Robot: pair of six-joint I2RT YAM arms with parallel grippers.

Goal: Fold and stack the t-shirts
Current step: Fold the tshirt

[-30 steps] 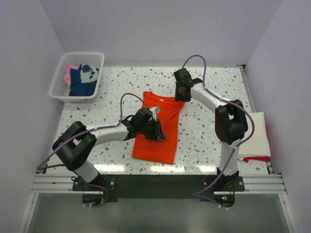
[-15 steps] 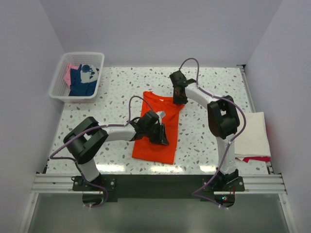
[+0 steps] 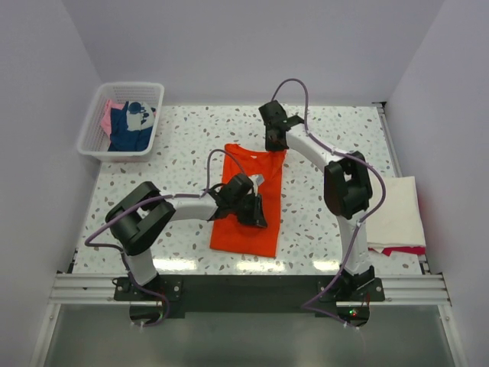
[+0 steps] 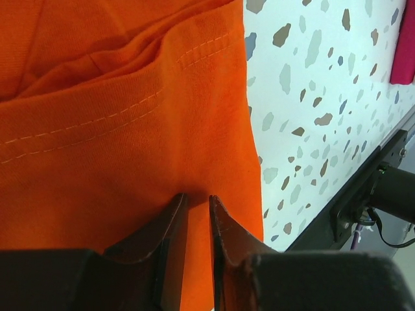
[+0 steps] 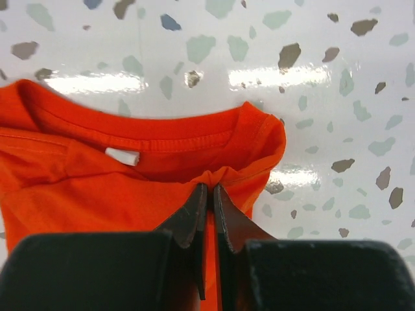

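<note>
Since a second ago the right gripper (image 3: 273, 142) has swung in from beside the orange shirt (image 3: 246, 229) to its collar at the 12 o'clock end, and its jaws have closed. In the right wrist view the right gripper (image 5: 209, 188) pinches a small pucker of orange shirt (image 5: 78, 194) just below the ribbed neckband. The shirt's upper part looks narrower than before. The left arm's elbow has moved closer in, and the left gripper (image 3: 257, 215) rests on the shirt toward its 4 o'clock side.

In the left wrist view the left gripper (image 4: 194, 197) lies against the orange shirt (image 4: 117, 149), jaws a narrow gap apart. Whether they nip a fold cannot be told. The arm hides the cloth under it from above.

The shirt is a soft matte knit, lying long and flat at the middle of the speckled terrazzo table (image 3: 176, 164). It has stitched hems and a white label (image 5: 122, 156) inside the neck.

A white mesh basket (image 3: 89, 131) at 10 o'clock holds a crumpled navy shirt (image 3: 122, 136) and a pink shirt (image 3: 108, 118), both partly buried. At 3 o'clock a folded cream shirt (image 3: 399, 214) covers a red shirt (image 3: 403, 250), only its edge showing.
</note>
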